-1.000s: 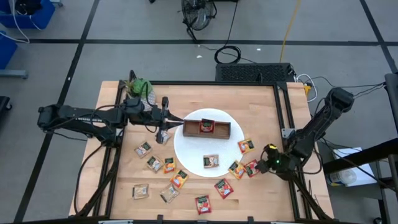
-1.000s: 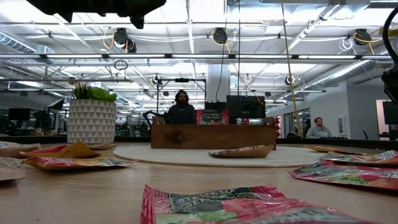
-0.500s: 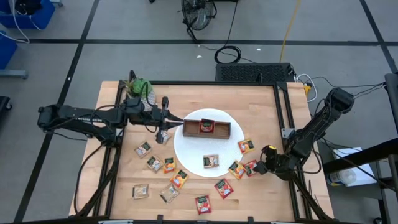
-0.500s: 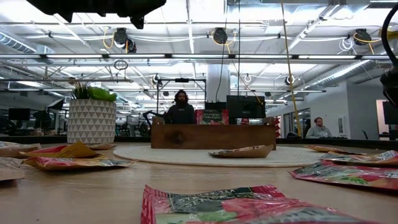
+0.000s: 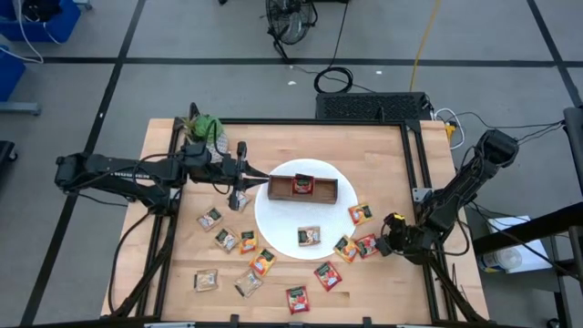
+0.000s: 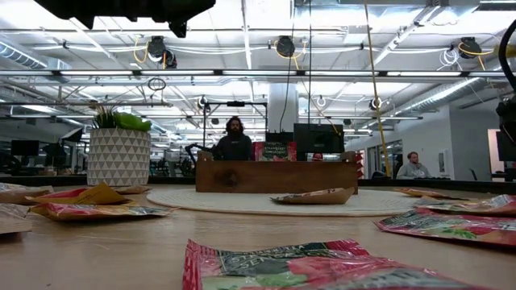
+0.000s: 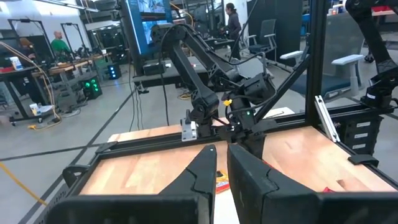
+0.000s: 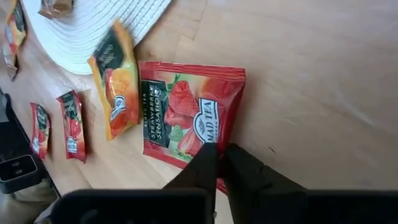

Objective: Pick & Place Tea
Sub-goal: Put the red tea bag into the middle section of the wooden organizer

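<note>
Right end effector [image 8: 217, 163] clamped on red strawberry sachet [image 8: 186, 115].

sachet [image 8: 186, 112]: showing red, with strawberry print
neighbouring sachet [image 8: 115, 87]: showing orange-yellow
plate [image 5: 273, 219]: showing white
tray [image 5: 323, 189]: showing brown
planter [image 6: 118, 157]: wearing white triangle pattern

Your right arm reaches in low from the table's right edge, its elbow raised outside the frame, and your right gripper [image 5: 386, 242] sits down at the tabletop with its fingers [image 8: 205, 163] pinched together. Your left arm lies stretched across the table's left side, your left gripper [image 5: 244, 173] hovering with its fingers [image 7: 205, 171] nearly together.
</note>
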